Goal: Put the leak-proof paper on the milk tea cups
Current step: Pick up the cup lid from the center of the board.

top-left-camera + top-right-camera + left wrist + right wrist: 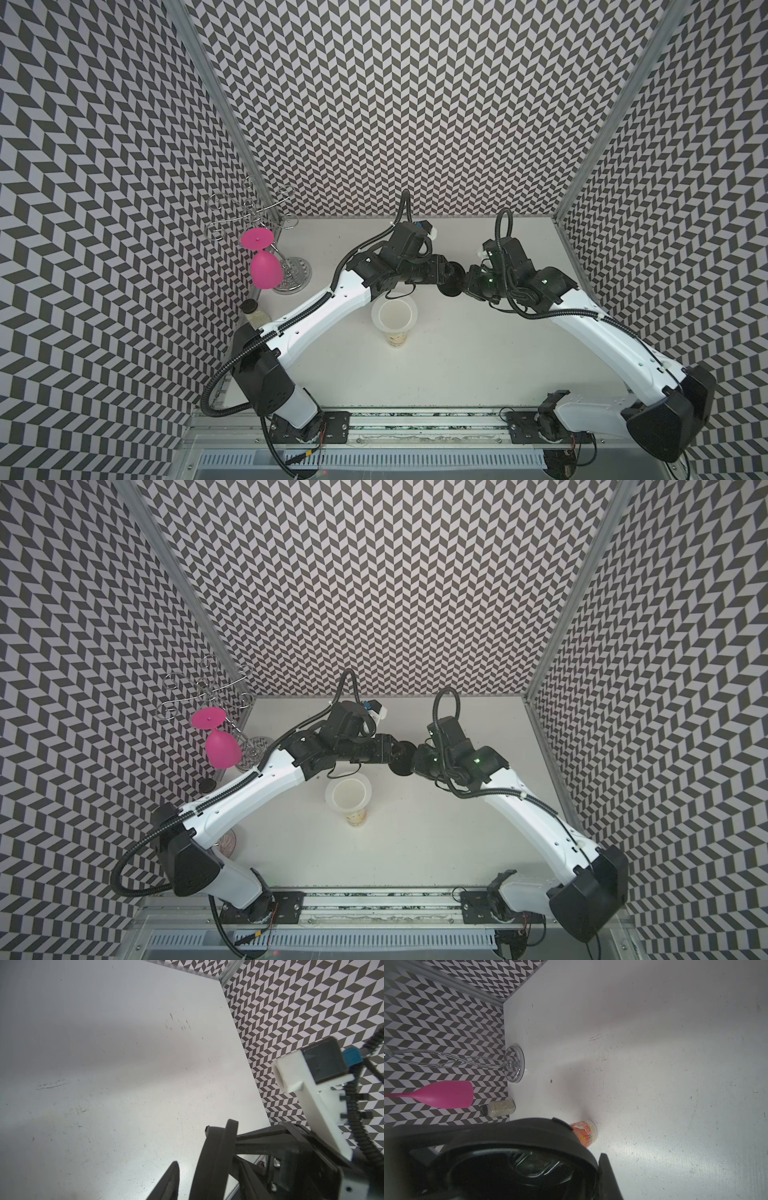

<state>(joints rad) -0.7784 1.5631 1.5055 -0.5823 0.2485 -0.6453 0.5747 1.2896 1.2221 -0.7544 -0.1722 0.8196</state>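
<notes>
The milk tea cup (394, 337) (355, 817) stands upright mid-table, and its orange-printed foot (584, 1132) shows in the right wrist view. The leak-proof paper (375, 313) (328, 796), a round white sheet, lies over the cup's mouth with its edge overhanging the rim. Behind the cup, both grippers meet at a round black lid (453, 284) (508, 1147) held above the table. My right gripper (469, 282) is shut on the lid, one finger (609, 1178) against its rim. My left gripper (446, 274) is open. One finger (169, 1180) stands apart from the edge-on lid (216, 1157); the other shows on the lid's far side.
A pink goblet (264, 270) hangs upside down from a wire rack (249, 216) at the back left. A small black-capped jar (254, 316) stands by the left wall. Patterned walls close in three sides. Both arm bases sit on the front rail (415, 419).
</notes>
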